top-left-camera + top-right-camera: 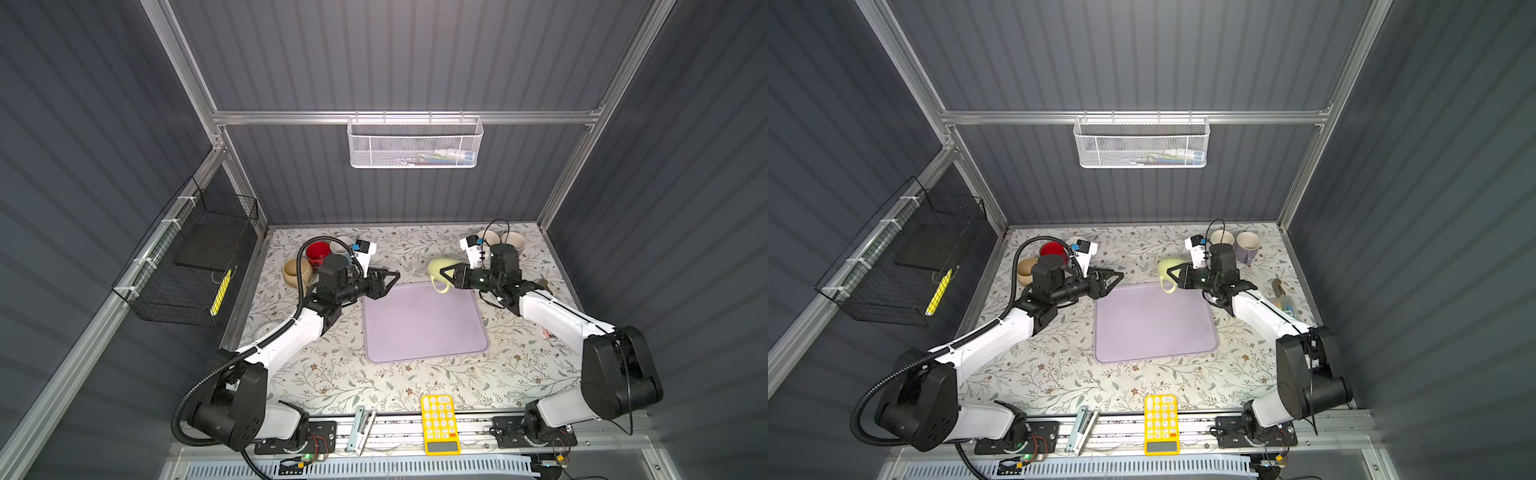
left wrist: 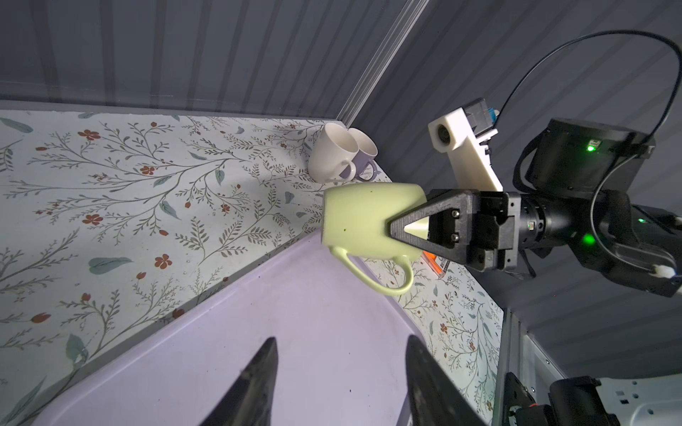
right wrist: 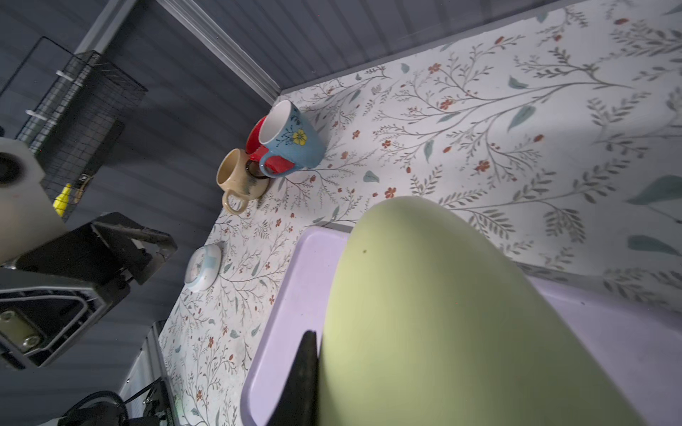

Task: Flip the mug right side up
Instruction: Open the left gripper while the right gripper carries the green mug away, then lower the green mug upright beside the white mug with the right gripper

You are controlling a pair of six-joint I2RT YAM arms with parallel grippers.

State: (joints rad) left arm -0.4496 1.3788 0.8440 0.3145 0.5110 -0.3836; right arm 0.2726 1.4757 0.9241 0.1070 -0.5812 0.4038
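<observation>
- Right gripper (image 1: 445,275) clamps the pale green glazed ceramic mug (image 2: 361,217), held sideways above the lilac plastic tray (image 1: 424,332).
- Left gripper (image 1: 392,281) stands parted, empty.
- We judge the mug rigid, slick, breakable; we hold the body, not the handle.

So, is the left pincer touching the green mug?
Apart. In both top views the left pincer sits open, a clear gap left of the mug.

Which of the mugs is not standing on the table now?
The pale green mug: the right tool holds it on its side above the purple mat's corner. The other five mugs stand upright on the table.
</observation>
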